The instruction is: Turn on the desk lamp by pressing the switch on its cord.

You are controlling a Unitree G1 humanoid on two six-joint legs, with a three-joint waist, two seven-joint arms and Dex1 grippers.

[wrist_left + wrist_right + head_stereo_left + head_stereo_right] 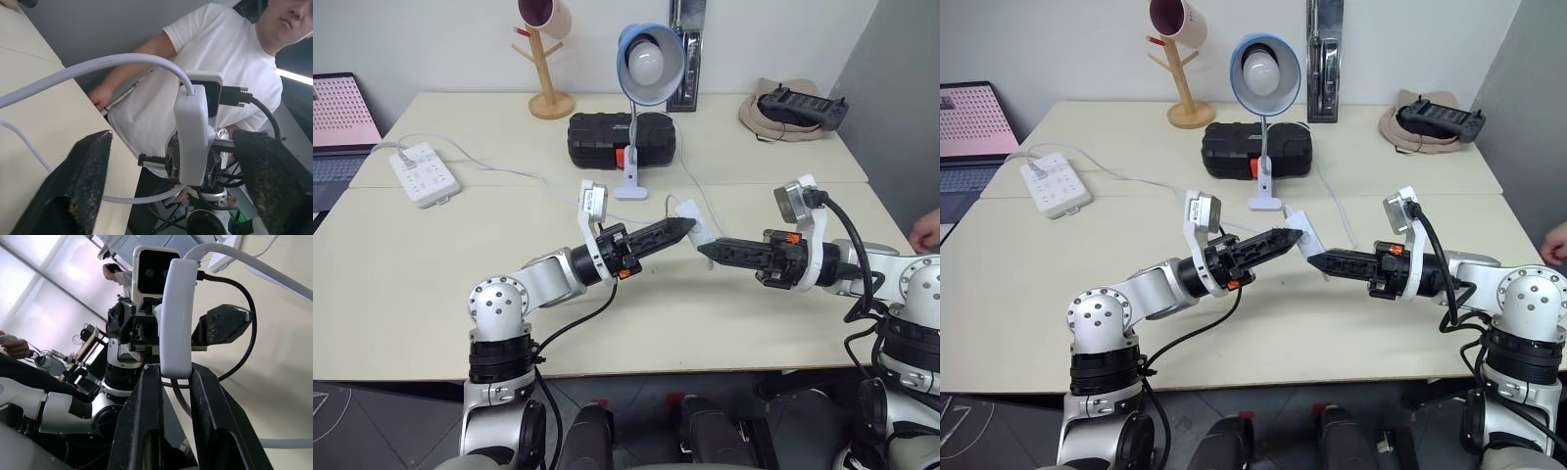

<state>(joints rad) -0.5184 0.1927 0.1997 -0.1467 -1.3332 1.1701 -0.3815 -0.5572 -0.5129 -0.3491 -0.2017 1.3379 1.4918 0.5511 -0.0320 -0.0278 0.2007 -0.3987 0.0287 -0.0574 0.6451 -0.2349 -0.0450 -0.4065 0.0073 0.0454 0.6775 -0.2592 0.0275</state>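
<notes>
Switch (177,316) in R hand (168,382), btwn L fingers (85,181).

Illumination bright and even across the pale cream table top (431,284); shadows beneath the arms soft and faint; the large round white bulb in the light-blue bowl-shaded desk lamp (649,61) appears unlit, though this is hard to confirm against the white wall. Head views sharp throughout. In the right wrist view, bright windows behind wash out the background; the small white oblong switch (177,316) is sharp, the black fingers (142,431) soft. In the left wrist view, near fingers (80,188) blurred; a bright light strip (295,77) glares at the edge.
</notes>
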